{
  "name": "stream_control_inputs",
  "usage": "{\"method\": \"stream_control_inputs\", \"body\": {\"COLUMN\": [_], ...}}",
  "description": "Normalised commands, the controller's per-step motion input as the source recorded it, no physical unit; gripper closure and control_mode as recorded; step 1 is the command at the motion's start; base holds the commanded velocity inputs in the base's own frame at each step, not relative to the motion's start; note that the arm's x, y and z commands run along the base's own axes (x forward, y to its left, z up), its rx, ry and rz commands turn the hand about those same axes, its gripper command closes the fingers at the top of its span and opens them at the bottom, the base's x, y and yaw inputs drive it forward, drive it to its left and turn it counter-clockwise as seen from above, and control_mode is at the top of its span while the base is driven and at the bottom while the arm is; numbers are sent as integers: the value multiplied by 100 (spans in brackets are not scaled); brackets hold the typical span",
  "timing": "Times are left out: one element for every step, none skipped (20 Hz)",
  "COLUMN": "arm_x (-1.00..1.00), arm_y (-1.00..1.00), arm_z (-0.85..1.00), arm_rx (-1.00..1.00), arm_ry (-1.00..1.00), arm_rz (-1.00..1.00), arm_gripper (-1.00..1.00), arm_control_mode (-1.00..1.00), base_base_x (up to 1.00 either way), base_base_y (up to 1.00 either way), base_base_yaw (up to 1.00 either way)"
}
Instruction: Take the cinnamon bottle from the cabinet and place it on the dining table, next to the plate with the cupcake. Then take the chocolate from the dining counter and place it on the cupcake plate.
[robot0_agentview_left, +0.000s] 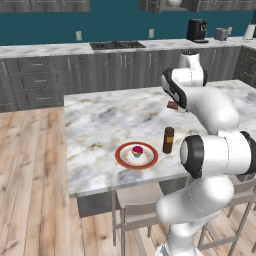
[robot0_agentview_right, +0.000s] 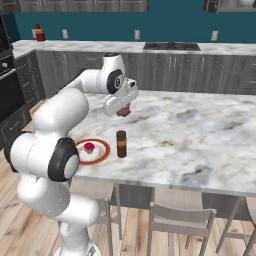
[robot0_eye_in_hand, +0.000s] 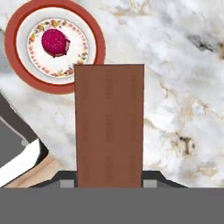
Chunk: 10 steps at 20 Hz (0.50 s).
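The chocolate (robot0_eye_in_hand: 109, 127) was seen closest in the hand view, clamped between the fingers of the gripper (robot0_eye_in_hand: 109, 183), its long axis running from 6 to 12 o'clock. The red-rimmed plate (robot0_eye_in_hand: 17, 65) with the cupcake (robot0_eye_in_hand: 55, 42) lay below at about 11 o'clock. On the dining table (robot0_agentview_left: 100, 120), the cinnamon bottle (robot0_agentview_left: 168, 140) stood upright just beside the plate.

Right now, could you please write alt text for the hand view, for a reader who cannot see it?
The gripper holds a brown chocolate bar above the marble dining table. The bar's far end overlaps the red rim of the plate, where a pink-red cupcake sits in the middle.
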Motion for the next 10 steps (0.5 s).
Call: {"method": "stream_control_inputs", "body": {"arm_x": [-44,-47,-46,-41,-33,-29,-18,-4,-3,-3], "arm_y": [100,100,100,100,100,100,100,100,100,100], "arm_z": [0,0,0,-7,-16,-21,-26,-34,-36,-32], "arm_rx": [-2,-3,-2,-3,-2,-1,-1,-1,0,0], "arm_ry": [0,0,0,0,0,0,1,4,2,1], "arm_rz": [15,15,15,14,13,13,11,9,9,9], "arm_gripper": [100,100,100,100,100,100,100,100,100,100], "arm_control_mode": [-100,-100,-100,-100,-100,-100,-100,-100,-100,-100], "base_base_x": [0,0,0,0,0,0,0,0,0,0], "base_base_y": [0,0,0,0,0,0,0,0,0,0], "base_base_yaw": [0,0,0,0,0,0,0,0,0,0]}}
